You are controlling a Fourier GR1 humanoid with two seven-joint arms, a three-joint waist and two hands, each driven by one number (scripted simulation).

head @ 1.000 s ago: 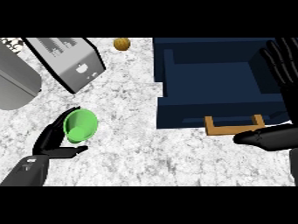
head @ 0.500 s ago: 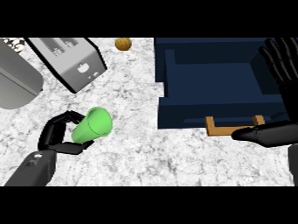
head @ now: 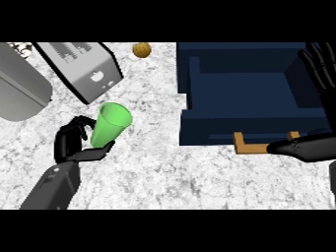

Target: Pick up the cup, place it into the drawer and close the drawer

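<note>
Marble counter (head: 170,167); L hand (head: 74,145) curled round tilted green cup (head: 110,125), R hand (head: 332,66) fingers straight.

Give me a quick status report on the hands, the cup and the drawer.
Left hand curled round green cup, cup tilted above the counter. Right hand open, fingers up, at right edge beside the drawer. Blue drawer open, nothing inside. Nothing between cup and drawer.

Even, bright, diffuse light; pale surface (head: 163,167) reads clearly, no glare. Drawer (head: 251,88) interior at upper right dark, flat. No hard cast shadows. Focus uniform, no edge distortion visible.
</note>
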